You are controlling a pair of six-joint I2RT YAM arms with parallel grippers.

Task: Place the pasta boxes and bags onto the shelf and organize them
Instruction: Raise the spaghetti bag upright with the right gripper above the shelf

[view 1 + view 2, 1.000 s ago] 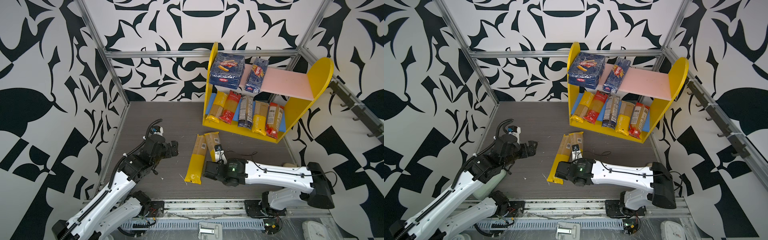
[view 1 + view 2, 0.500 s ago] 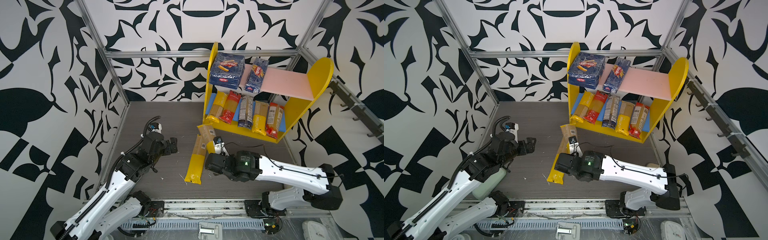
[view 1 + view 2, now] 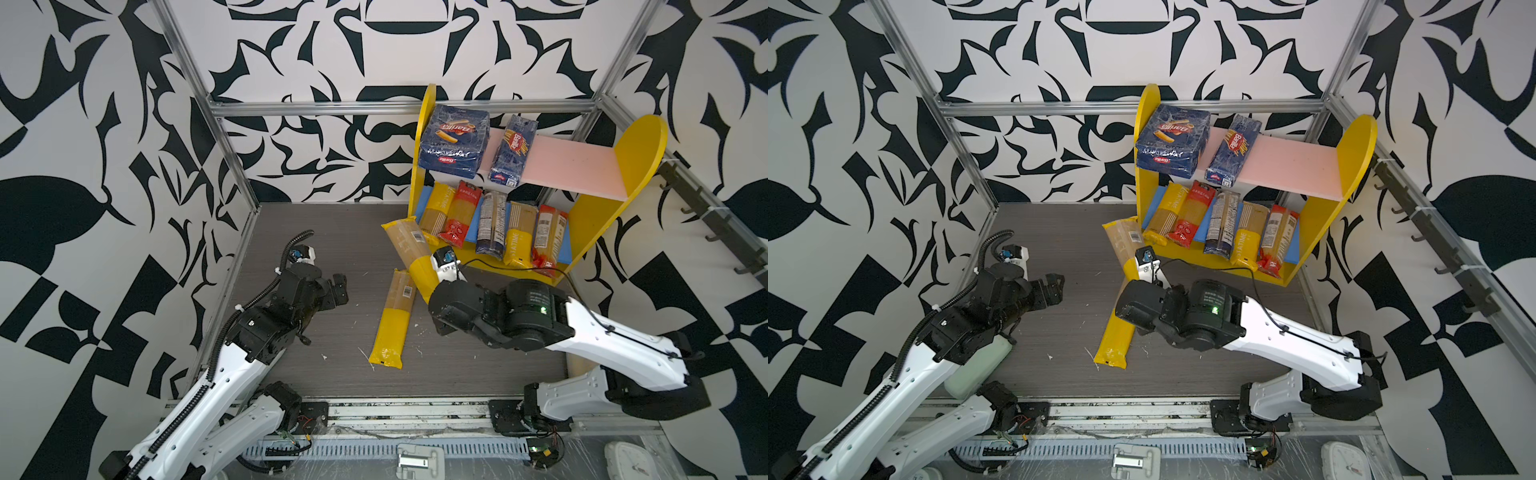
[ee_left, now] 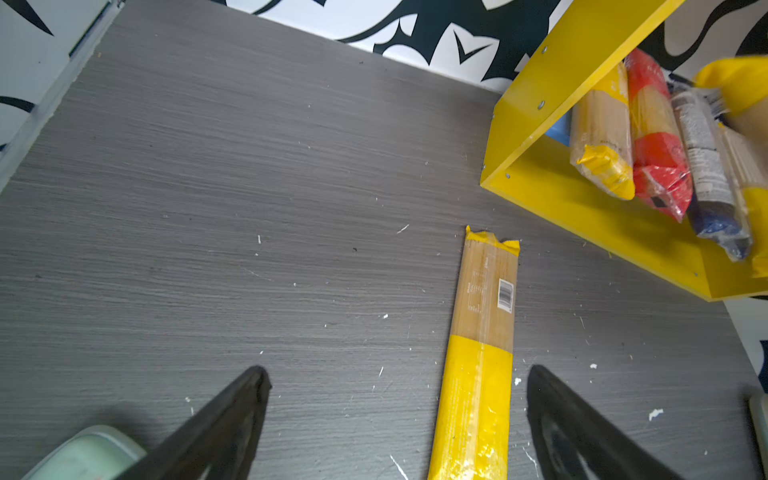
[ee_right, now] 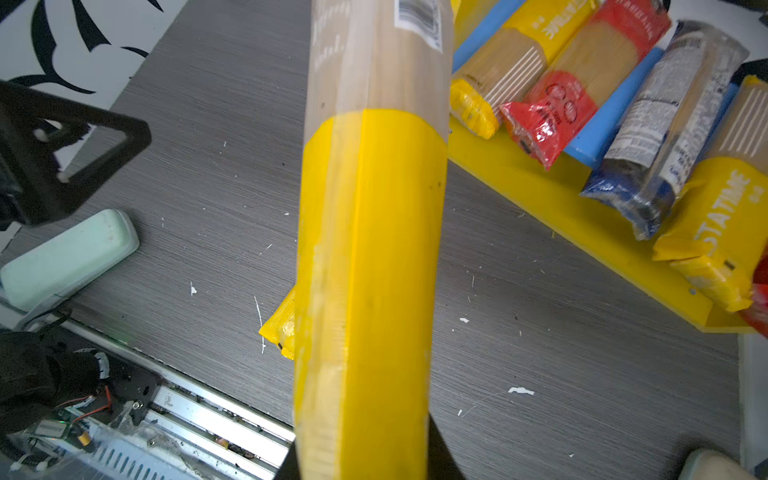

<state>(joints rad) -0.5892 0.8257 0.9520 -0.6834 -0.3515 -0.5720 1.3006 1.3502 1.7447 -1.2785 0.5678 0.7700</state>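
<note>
Black-and-white leaf-patterned walls (image 3: 104,124) closed in 3 sides, joined at the corners by bare aluminium bars (image 3: 316,109). The floor (image 3: 349,232) was dark grey with a fine wood grain, dotted with small white flecks (image 4: 656,413). Along the right-hand wall ran a dark rail of hooks (image 3: 717,222). Light fell evenly, throwing only soft shadows. A white clock (image 3: 627,459) lay by the front edge.

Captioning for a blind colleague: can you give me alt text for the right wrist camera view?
A spaghetti bag with a yellow end, clamped in the right gripper, fills the middle of the frame above a grey table. Beyond it, more bags lie side by side on the blue lower board of a yellow shelf.
</note>
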